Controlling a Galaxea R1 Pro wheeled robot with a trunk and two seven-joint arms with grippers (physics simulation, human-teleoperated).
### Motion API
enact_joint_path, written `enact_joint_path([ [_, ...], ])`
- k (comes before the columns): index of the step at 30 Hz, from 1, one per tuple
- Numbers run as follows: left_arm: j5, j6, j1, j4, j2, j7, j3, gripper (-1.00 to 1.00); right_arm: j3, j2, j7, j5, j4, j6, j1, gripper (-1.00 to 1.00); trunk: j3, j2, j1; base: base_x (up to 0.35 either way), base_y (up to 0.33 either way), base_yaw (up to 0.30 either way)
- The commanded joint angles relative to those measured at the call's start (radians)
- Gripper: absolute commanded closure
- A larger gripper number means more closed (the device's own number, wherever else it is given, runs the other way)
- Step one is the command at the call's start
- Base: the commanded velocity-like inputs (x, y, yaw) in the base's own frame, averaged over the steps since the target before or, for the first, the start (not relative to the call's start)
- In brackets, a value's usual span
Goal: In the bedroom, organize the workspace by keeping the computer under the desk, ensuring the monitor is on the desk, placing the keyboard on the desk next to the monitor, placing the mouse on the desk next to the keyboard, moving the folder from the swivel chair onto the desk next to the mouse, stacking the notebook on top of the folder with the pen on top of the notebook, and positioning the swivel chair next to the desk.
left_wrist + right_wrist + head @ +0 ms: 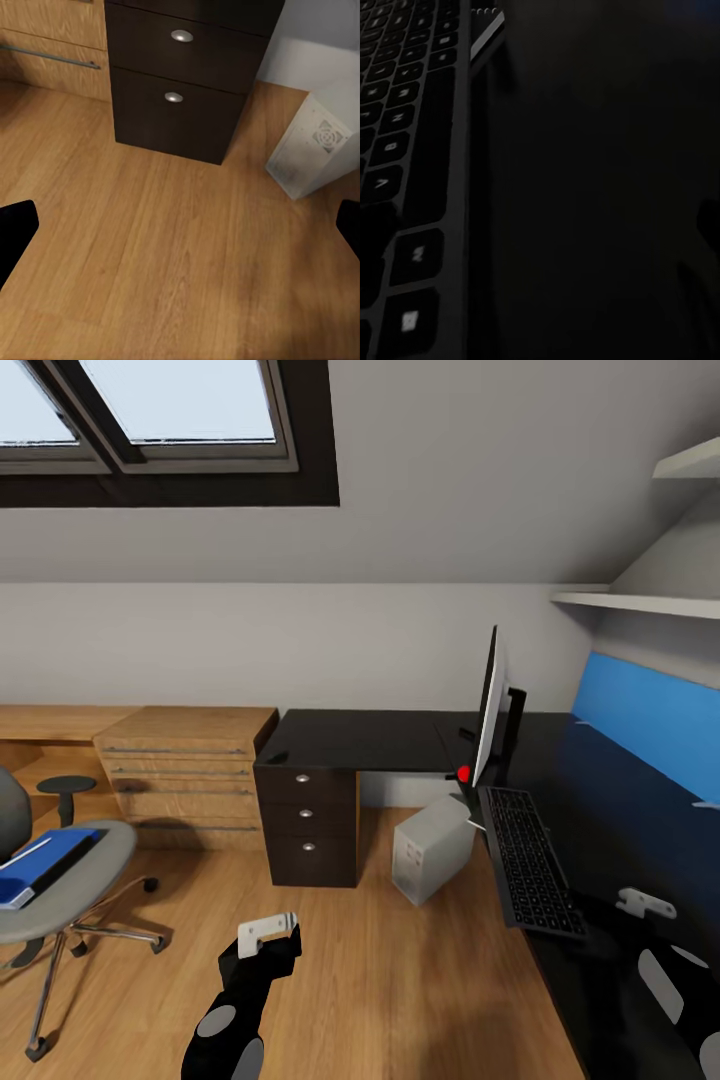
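Note:
The black desk (600,830) runs along the right. On it the monitor (490,710) stands edge-on, with the keyboard (528,860) in front of it. The grey-white computer (432,850) stands on the floor by the desk's edge. At the left, the swivel chair (70,900) carries the blue folder (50,855). The pale pen (28,853) lies on the folder, and a dark strip beside it looks like the notebook (72,858). My left gripper (268,932) hangs open over the floor. My right gripper (645,903) hovers open over the desk beside the keyboard (405,150). The mouse is on the desk's far end, above the drawer unit.
A dark drawer unit (305,825) with round knobs stands under the desk's far end. Light oak drawers (185,770) sit against the wall to its left. Shelves (640,600) hang above the desk at the right. Wood floor (370,980) lies open between chair and desk.

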Motion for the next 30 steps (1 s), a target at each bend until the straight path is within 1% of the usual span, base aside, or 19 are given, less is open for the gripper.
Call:
enact_joint_path([
  [1, 0.009, 0.003, -0.001, -0.001, 0.0, 0.008, -0.002, -1.0, -0.004, 0.0, 0.007, -0.009, 0.0, 0.003, -0.001, -1.0, 0.002, 0.007, -0.004, 0.0, 0.0, 0.0],
  [16, 0.009, 0.003, -0.001, 0.0, 0.0, 0.008, -0.002, -1.0, -0.003, 0.002, 0.006, -0.009, 0.0, 0.003, -0.001, -1.0, 0.049, 0.112, -0.061, 0.0, 0.0, 0.0],
  [30, 0.009, 0.003, -0.001, 0.003, 0.0, 0.008, -0.002, -1.0, 0.001, 0.004, 0.008, -0.01, -0.015, 0.002, -0.001, -1.0, 0.049, 0.112, -0.061, 0.0, 0.0, 0.0],
])
